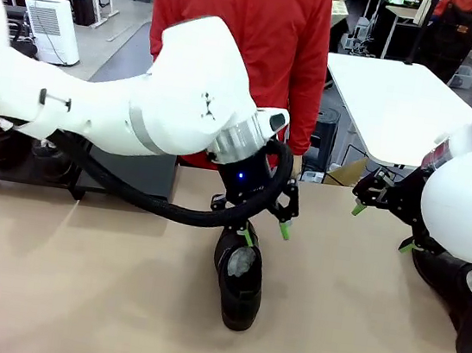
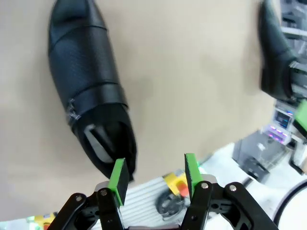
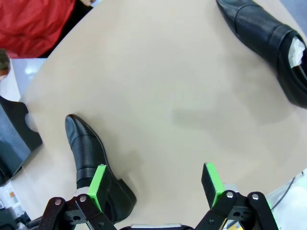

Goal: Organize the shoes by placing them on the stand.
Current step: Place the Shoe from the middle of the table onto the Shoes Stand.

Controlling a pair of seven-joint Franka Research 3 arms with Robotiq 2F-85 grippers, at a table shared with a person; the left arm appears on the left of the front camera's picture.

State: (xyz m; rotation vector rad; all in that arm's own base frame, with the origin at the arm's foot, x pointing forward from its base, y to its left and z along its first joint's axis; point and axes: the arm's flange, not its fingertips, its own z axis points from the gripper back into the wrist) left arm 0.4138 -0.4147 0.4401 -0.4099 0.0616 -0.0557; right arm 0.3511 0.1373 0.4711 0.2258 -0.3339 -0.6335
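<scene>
Shoes lie loose on the table (image 1: 72, 294) in two places: the middle shoe (image 1: 239, 286) at the centre and the right-hand shoe (image 1: 452, 288) near the robot's right edge, partly hidden behind the right arm. The stand (image 1: 132, 176) is set at the far left of the table, and two stored shoes (image 1: 4, 142) can be made out on its left part.

The left gripper (image 1: 266, 231) hangs just above the heel end of the middle shoe. Its jaws are parted to a moderate gap and nothing is held between them. The long axis of this shoe runs from the far side toward the robot, with the heel nearest the robot and the pale-lined opening under the gripper. In the left wrist view the heel is seen beside one of the pads (image 2: 117, 178) rather than between the two, so a small sideways correction is judged necessary before the jaws can straddle the heel rim.

The right gripper (image 1: 381, 228) is spread wide and empty, above bare table between the two loose shoes.

The left arm is judged the nearer one for the middle shoe, and the carry afterwards would run to the robot's left, toward the stand.
</scene>
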